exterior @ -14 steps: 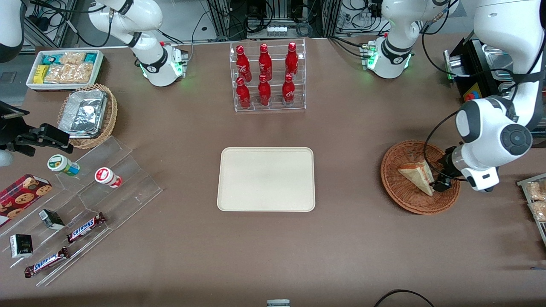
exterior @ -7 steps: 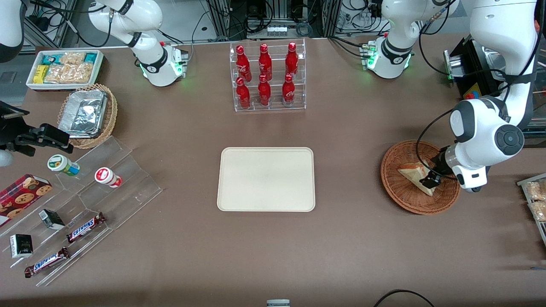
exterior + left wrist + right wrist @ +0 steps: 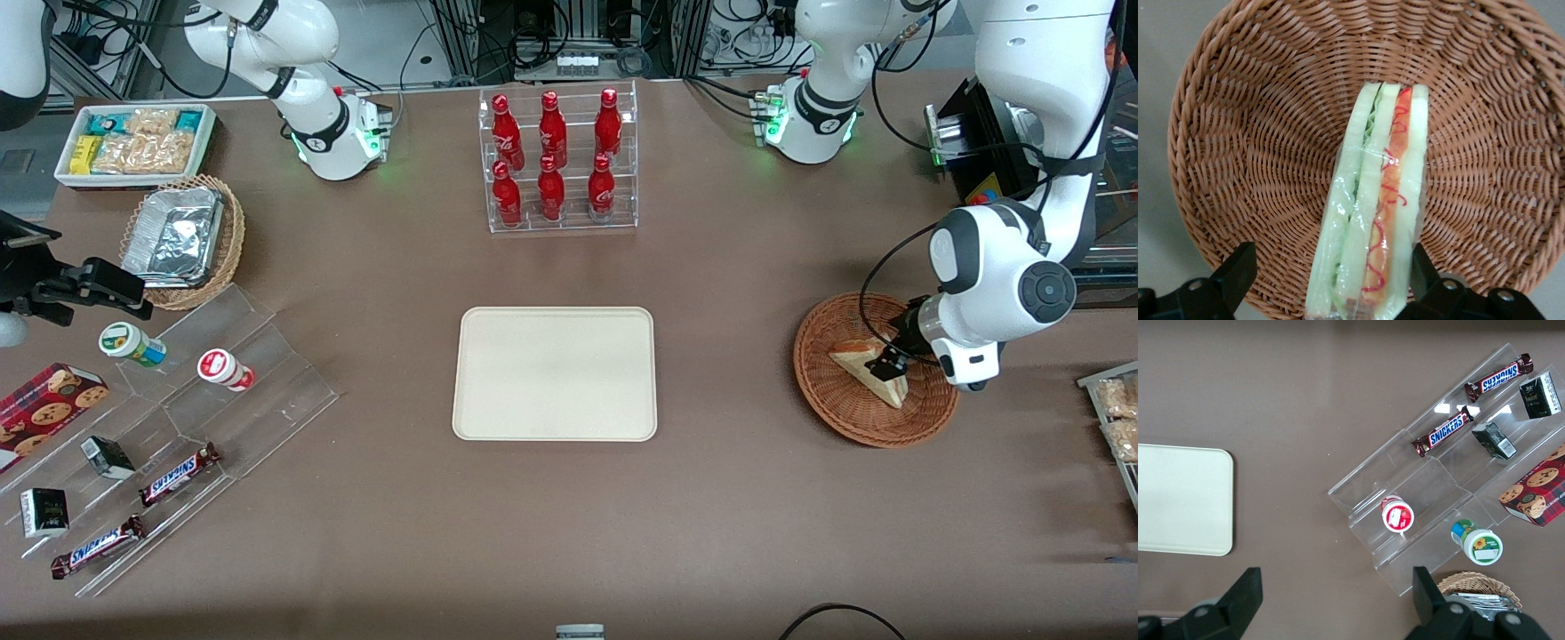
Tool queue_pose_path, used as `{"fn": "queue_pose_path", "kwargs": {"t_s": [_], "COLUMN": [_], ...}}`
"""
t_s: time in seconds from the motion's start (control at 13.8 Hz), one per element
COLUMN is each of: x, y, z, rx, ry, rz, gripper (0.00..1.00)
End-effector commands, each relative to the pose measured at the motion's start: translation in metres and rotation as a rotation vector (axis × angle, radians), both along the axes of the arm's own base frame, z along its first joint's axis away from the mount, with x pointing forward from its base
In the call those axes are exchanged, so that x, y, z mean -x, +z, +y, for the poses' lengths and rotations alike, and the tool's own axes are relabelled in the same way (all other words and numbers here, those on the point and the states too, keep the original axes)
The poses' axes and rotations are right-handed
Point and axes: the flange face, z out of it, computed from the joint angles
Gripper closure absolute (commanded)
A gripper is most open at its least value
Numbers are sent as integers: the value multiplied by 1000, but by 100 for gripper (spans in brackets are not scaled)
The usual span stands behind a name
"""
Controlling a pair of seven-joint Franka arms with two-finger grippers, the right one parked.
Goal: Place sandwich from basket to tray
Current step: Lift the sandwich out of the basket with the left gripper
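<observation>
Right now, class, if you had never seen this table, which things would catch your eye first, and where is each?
The rack of red bottles stands out, farther from the camera than the bare cream tray at the table's middle. Toward the working arm's end, the gripper is over the wicker basket, fingers open above the wrapped sandwich.

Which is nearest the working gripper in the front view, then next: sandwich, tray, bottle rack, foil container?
Gripper is over the basket, fingers open.
1. Sandwich, below the fingers.
2. Tray, mid-table.
3. Bottle rack, farther from the camera than the tray.
4. Foil container, parked arm's end.
</observation>
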Motion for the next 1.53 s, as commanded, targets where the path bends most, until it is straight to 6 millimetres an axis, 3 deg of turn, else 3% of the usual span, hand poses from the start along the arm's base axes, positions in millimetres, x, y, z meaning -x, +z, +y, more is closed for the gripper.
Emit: {"fn": "queue_pose_path", "kwargs": {"t_s": [0.0, 0.07, 0.15, 0.22, 0.36, 0.65, 0.87, 0.95, 1.09, 1.24, 1.45], "x": [4, 4, 3, -1, -11, -14, -16, -17, -20, -25, -30], "y": [1, -1, 0, 4, 12, 11, 18, 25, 55, 111, 181], "z": [1, 1, 1, 1, -6, -8, -13, -23, -42, -61, -125], "rx": [15, 15, 15, 16, 30, 42, 46, 44, 39, -2, -57], "ry": [1, 1, 4, 8, 21, 30, 21, -8, -66, -156, -281], "rz": [-16, -13, -14, -20, -36, -28, -19, -25, 5, 61, 86], "gripper": [0, 0, 6, 22, 36, 87, 91, 91, 91, 91, 90]}}
